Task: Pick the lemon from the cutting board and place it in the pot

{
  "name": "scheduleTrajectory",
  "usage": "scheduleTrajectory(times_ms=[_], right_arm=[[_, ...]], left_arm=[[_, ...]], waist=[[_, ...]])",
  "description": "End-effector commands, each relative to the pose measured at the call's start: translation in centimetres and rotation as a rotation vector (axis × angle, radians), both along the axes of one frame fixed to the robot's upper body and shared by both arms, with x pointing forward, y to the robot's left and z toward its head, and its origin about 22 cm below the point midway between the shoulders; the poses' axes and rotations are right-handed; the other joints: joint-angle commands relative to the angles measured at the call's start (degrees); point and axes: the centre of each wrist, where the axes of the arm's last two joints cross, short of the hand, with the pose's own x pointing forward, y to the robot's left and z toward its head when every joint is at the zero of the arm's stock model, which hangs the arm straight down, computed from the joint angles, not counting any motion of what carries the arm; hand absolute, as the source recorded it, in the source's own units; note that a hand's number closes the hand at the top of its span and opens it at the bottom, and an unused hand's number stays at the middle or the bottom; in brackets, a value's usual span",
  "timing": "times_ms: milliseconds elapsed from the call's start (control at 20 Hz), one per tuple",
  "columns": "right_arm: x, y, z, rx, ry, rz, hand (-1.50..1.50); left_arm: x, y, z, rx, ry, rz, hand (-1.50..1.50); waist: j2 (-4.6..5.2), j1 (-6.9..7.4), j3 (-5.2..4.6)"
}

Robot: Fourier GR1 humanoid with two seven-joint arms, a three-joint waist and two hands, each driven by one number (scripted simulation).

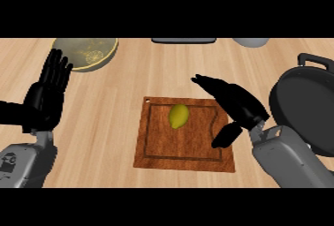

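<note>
- On the board (186, 148), toward its upper middle, the lemon (179, 116) is lying with its long axis running roughly up and down the view, nothing touching it.
- The board is sitting flat on the wooden counter (104, 132), slightly skewed, with a groove running inside its edge and a small hole showing at its upper left corner.
- The right hand (236, 105) is hanging over the board's right edge, just beside the lemon but apart from it; its fingers are stretching out nearly straight toward the upper left and its thumb is pointing down over the board's right side, so it is spread wide and gripping nothing.
- The pot (305, 110), dark and round, is standing at the counter's right side, partly cut by the view's edge, with a handle showing at its top.
- The left hand (47, 92) is resting at the view's left, well apart from the board, fingers straight and pointing up, gripping nothing.
- A bowl (86, 52) with a pale yellowish inside is sitting at the upper left, just beyond the left hand's fingertips.
- Two greyish things are peeking in at the top edge, too cut off to tell what they are.
</note>
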Motion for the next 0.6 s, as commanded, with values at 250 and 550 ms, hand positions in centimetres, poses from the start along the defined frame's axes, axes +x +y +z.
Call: scheduleTrajectory(times_ms=[250, 550], right_arm=[[0.0, 4.6, -3.7, -0.054, 0.123, -0.015, -1.5], [0.3, 2.5, -4.0, -0.03, 0.066, 0.02, -1.5]], left_arm=[[-0.2, -1.2, -1.8, -0.005, 0.017, 0.009, 0.0], [0.7, 0.8, -0.9, -0.018, 0.0, -0.001, 0.0]], waist=[[0.1, -0.07, 0.04], [0.05, -0.29, 0.04]])
